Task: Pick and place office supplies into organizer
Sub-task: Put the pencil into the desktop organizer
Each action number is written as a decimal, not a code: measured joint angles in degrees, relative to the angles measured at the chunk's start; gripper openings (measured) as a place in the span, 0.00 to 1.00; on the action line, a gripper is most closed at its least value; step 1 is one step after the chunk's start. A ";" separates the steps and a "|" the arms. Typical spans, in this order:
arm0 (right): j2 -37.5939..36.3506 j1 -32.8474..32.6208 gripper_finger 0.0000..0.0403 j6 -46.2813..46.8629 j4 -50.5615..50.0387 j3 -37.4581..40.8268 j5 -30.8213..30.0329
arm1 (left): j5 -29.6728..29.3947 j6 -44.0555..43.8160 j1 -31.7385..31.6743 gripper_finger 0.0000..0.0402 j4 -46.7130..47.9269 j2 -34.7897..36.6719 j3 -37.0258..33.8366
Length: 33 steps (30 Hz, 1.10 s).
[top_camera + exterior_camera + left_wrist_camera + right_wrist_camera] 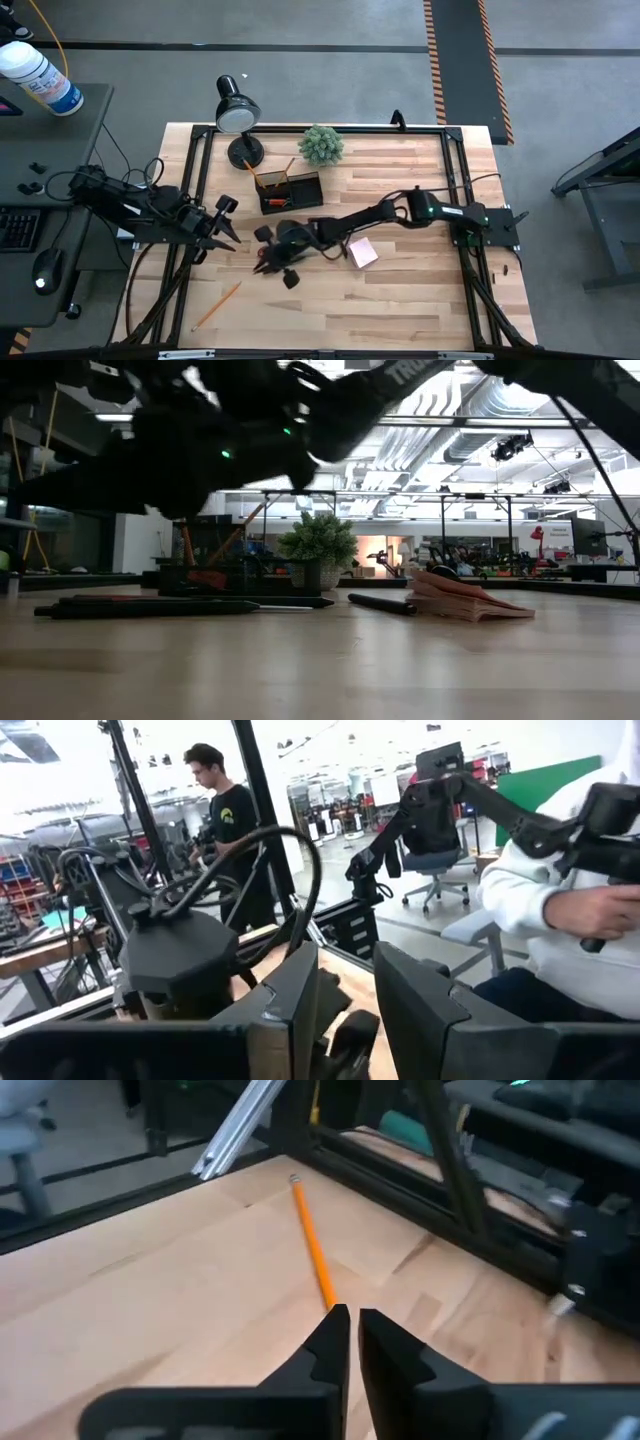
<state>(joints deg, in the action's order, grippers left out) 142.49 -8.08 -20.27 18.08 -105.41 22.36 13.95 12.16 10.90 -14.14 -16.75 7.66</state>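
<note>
The black organizer (291, 190) stands on the table near the far side, with orange pencils and orange-handled scissors in it. A pale pink notepad (362, 252) lies flat right of centre; it also shows in the low view (470, 598). An orange pencil (218, 305) lies flat near the front left, and shows in the right wrist view (310, 1245). A black pen (380, 603) lies on the table. My right gripper (268, 262) hovers left of the notepad with its fingers (340, 1345) nearly together and nothing between them, pointing at the pencil. My left gripper (226, 224) is open and empty at the table's left.
A black desk lamp (238, 112) and a green potted plant (321, 145) stand at the far edge, beside the organizer. Long dark pens (150, 606) lie on the table. Black frame rails (196, 190) run along the table's sides. People show beyond the table (225, 810).
</note>
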 joint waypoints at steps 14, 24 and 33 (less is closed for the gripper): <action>12.55 0.04 0.41 1.19 -16.49 -23.30 -1.83 | 1.93 -0.66 0.00 0.22 0.84 0.00 0.00; 12.88 0.31 0.45 11.57 -15.45 -23.21 -2.37 | 1.93 -0.55 0.00 0.22 0.66 0.04 1.29; 11.55 -0.08 0.43 11.04 -26.24 -23.05 -2.35 | 1.91 0.96 0.00 0.22 3.00 0.02 1.36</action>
<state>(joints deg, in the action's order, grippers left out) 154.04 -8.16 -9.24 -8.16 -128.46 20.01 15.86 13.13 10.90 -11.14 -16.73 9.02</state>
